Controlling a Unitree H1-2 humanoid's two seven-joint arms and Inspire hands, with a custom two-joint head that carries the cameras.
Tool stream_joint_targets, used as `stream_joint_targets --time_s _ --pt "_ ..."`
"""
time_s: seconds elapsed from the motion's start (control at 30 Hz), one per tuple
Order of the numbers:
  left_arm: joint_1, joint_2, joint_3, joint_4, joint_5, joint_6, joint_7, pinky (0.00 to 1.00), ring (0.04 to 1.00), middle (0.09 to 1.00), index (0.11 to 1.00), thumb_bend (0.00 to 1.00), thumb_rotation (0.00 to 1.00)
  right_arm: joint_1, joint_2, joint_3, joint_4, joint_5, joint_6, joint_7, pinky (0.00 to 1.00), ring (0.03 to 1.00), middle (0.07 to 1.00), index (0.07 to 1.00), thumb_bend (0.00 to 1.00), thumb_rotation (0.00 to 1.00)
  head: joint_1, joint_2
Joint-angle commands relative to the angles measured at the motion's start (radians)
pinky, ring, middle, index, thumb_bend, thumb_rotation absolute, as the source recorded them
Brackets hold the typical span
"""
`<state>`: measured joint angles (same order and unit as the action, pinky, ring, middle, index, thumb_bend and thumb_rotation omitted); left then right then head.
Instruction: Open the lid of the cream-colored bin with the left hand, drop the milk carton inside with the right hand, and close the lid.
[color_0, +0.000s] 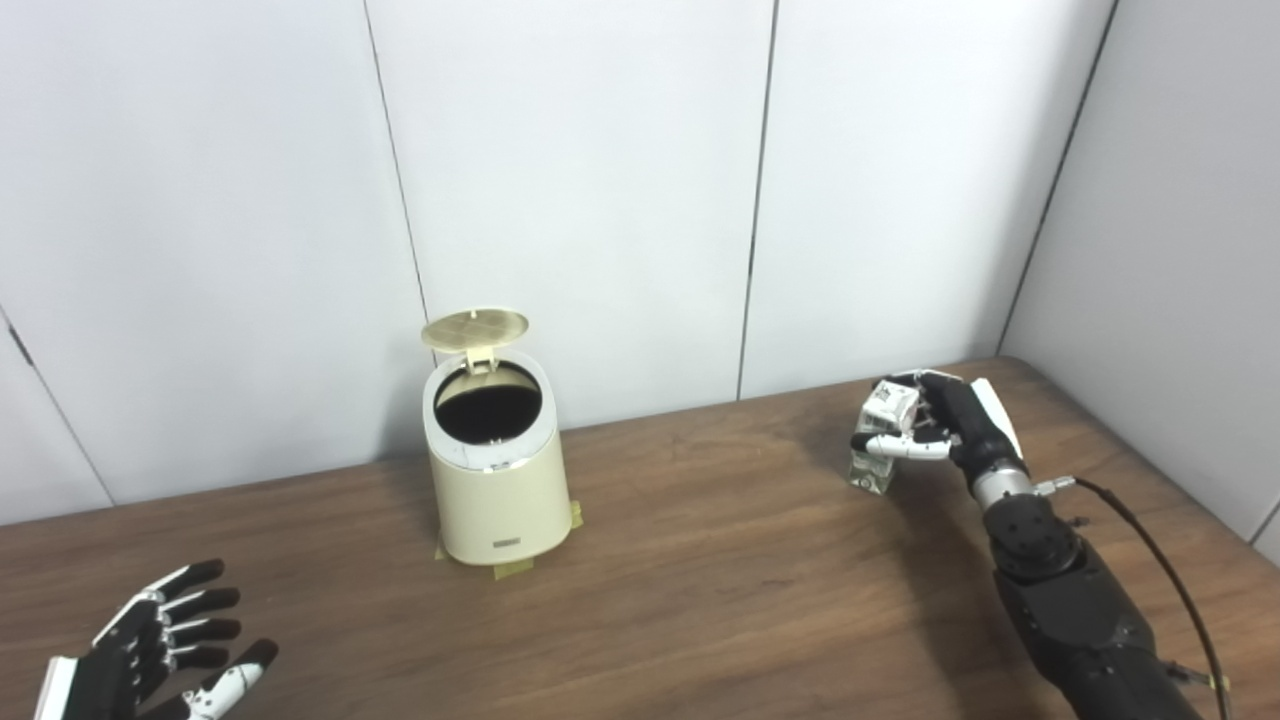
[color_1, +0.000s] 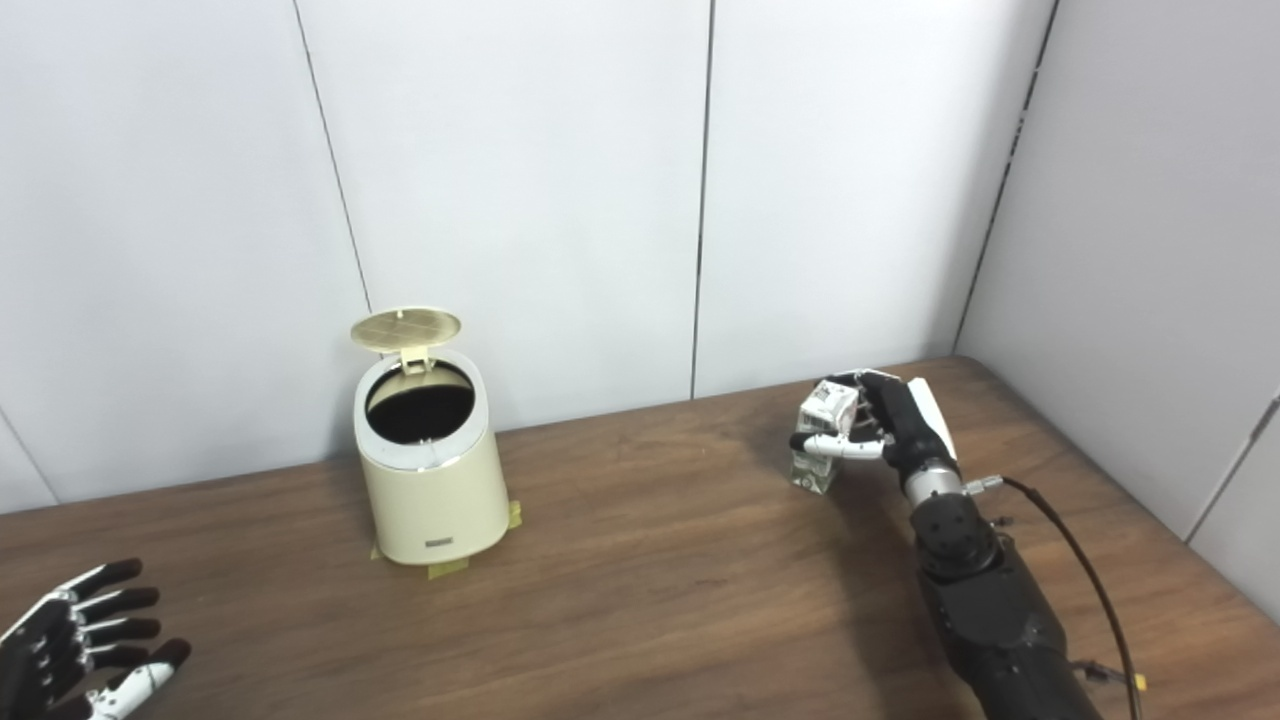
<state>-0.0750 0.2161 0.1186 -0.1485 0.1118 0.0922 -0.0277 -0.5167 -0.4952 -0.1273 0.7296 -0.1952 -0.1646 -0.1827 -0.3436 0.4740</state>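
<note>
The cream-colored bin stands on the wooden table, left of centre, with its round lid tipped up at the back and the dark inside showing. At the far right my right hand is shut on the small white and green milk carton, which rests on or just above the table. My left hand hovers open at the bottom left corner, fingers spread, well away from the bin.
Yellow tape pieces hold the bin's base to the table. White wall panels rise right behind the table and along its right side. A black cable trails from the right wrist.
</note>
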Motion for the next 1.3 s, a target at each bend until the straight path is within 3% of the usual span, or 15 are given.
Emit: stream_joint_targets --time_s 0.0,0.27,0.47,0.57,0.7,0.83,1.0,1.13,1.27 --pt "-0.025 0.021 -0.001 -0.038 -0.006 -0.023 -0.006 0.57 0.636 0.707 0.769 0.59 0.00 -0.054 -0.047 0.000 -0.017 -0.033 -0.050 -0.051 0.32 0.366 0.437 0.513 0.53 0.00 0.000 0.002" --pt "-0.024 0.021 -0.008 -0.035 0.017 -0.026 -0.012 0.58 0.649 0.718 0.778 0.58 0.00 -0.049 -0.049 -0.001 -0.005 -0.024 -0.081 -0.049 0.32 0.370 0.440 0.515 0.53 0.00 0.000 0.006" --pt "-0.023 0.020 -0.013 -0.026 0.027 -0.041 -0.009 0.58 0.645 0.715 0.779 0.58 0.00 -0.038 -0.032 0.000 -0.049 -0.023 -0.057 -0.047 0.33 0.378 0.451 0.512 0.53 0.00 0.020 0.005" --pt "-0.022 0.020 -0.014 -0.023 0.027 -0.052 -0.009 0.57 0.642 0.718 0.773 0.57 0.00 -0.033 -0.018 0.019 -0.121 -0.050 -0.062 -0.049 0.35 0.397 0.458 0.508 0.53 0.00 0.031 0.005" --pt "-0.023 0.014 -0.018 -0.022 0.031 -0.055 -0.006 0.57 0.643 0.719 0.777 0.57 0.00 -0.028 0.014 0.050 -0.298 -0.079 0.009 -0.016 0.35 0.409 0.474 0.493 0.53 0.00 0.066 0.006" --pt "-0.022 0.006 -0.025 -0.010 0.027 -0.075 -0.002 0.57 0.649 0.723 0.778 0.58 0.00 -0.053 0.029 0.094 -0.375 -0.107 -0.020 0.019 0.33 0.389 0.463 0.504 0.53 0.00 0.111 0.003" --pt "-0.019 -0.007 -0.036 0.020 0.034 -0.096 0.005 0.58 0.650 0.723 0.777 0.60 0.00 -0.107 0.085 0.130 -0.449 -0.108 -0.004 0.066 0.33 0.383 0.455 0.506 0.53 0.00 0.168 -0.005" --pt "-0.020 -0.021 -0.045 0.039 0.031 -0.112 0.010 0.57 0.646 0.718 0.777 0.63 0.01 -0.150 0.123 0.159 -0.453 -0.114 -0.034 0.085 0.33 0.374 0.446 0.510 0.53 0.00 0.206 -0.013" --pt "-0.020 -0.041 -0.053 0.045 0.035 -0.107 0.014 0.57 0.647 0.717 0.776 0.65 0.07 -0.191 0.185 0.180 -0.489 -0.116 0.008 0.106 0.32 0.370 0.452 0.504 0.53 0.00 0.268 -0.022"
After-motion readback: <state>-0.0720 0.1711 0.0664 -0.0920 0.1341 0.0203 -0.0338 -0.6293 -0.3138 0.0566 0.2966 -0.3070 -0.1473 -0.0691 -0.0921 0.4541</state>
